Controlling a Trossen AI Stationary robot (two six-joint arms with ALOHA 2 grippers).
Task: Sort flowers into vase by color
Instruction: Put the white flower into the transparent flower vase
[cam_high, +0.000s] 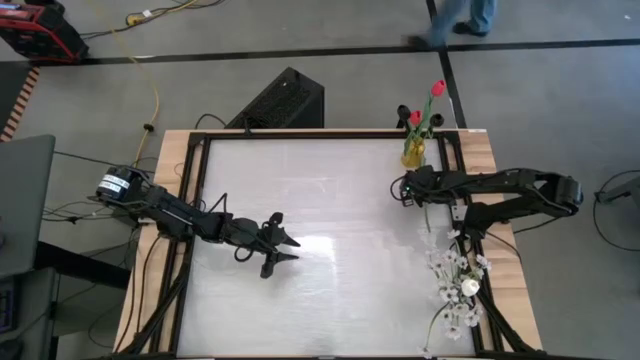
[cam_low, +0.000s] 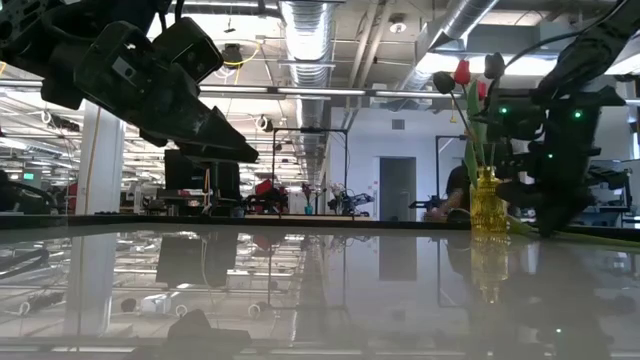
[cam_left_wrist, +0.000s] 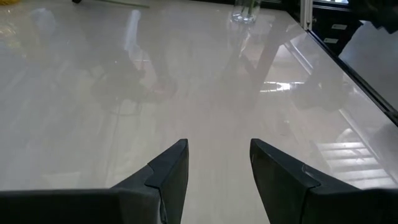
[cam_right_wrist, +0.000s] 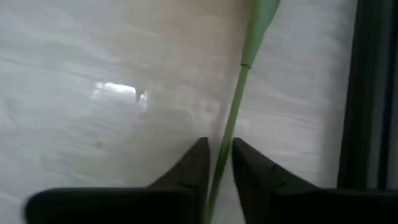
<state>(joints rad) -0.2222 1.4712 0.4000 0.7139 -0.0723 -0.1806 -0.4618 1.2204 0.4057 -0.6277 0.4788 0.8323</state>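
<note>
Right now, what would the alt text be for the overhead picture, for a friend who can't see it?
Seen from above, the right gripper pinches a green flower stem beside a yellow vase of red and dark tulips at the white table's far right. White flowers lie along the right edge; the left gripper waits, jaws open, mid-table.

The table (cam_high: 320, 200) had a glossy white top inside a black frame. A black box (cam_high: 285, 100) stood on the grey floor just beyond its far edge. A yellow cable (cam_high: 150, 70) ran across the floor. A person's legs (cam_high: 460, 20) showed at the far side.
</note>
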